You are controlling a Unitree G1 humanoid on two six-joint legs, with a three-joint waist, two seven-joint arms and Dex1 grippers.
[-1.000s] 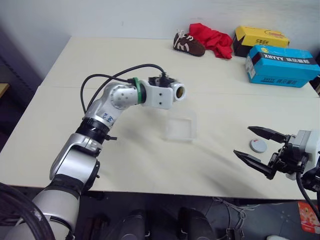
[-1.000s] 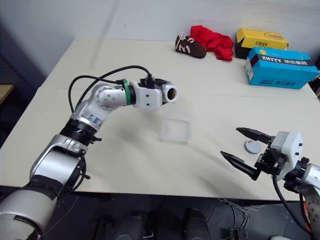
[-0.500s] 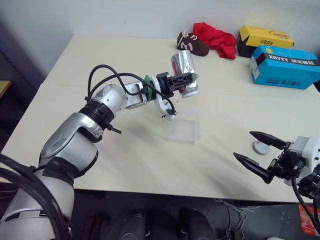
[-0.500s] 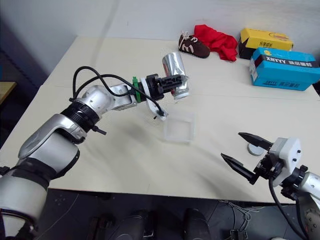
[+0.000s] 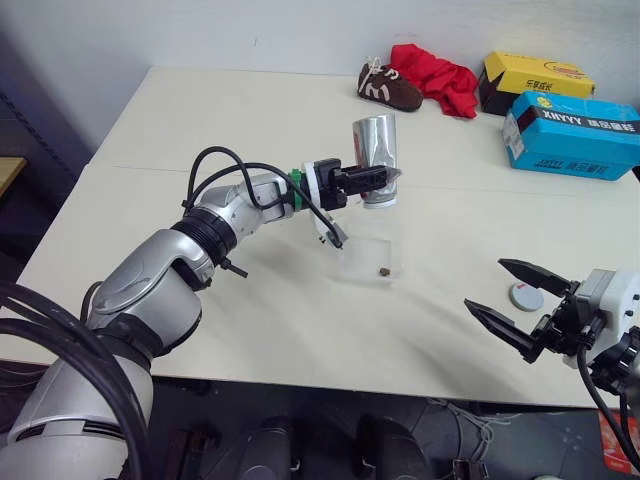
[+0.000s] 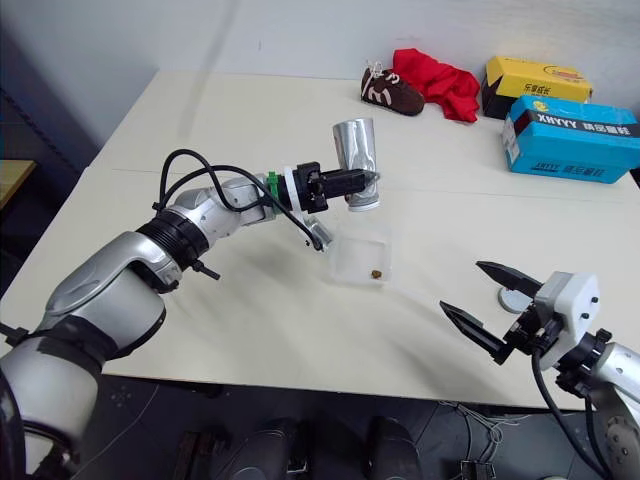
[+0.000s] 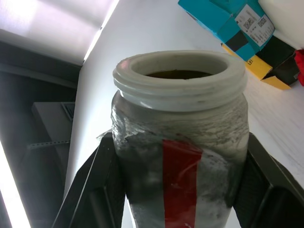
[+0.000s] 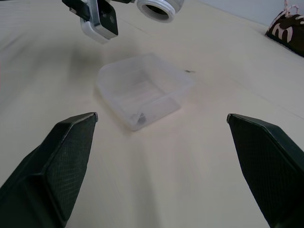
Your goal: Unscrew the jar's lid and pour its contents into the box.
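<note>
Jar upside down over the box, mouth pointing down, base up, lid off; left claw clamped on it near the mouth end, arm reaching in from the left across the table. Left wrist view: both black fingers pressed against the jar sides, red label stripe facing the camera, white threaded rim bare and open. Box is clear plastic, sits on the table directly below the jar mouth, not touching it. One small brown piece, the contents, lies on the box floor near its front right corner. Lid grey, round, flat on the table well to the right of the box, just behind the right claw. Right claw empty, fingers spread wide apart, hovering low over the table near its front edge, aimed toward the box; right wrist view has the box between the two fingertips and the jar mouth above its far side. Back of the table: brown shoe beside a red cloth, then a yellow carton with a blue carton in front of it, all well apart from the box.
</note>
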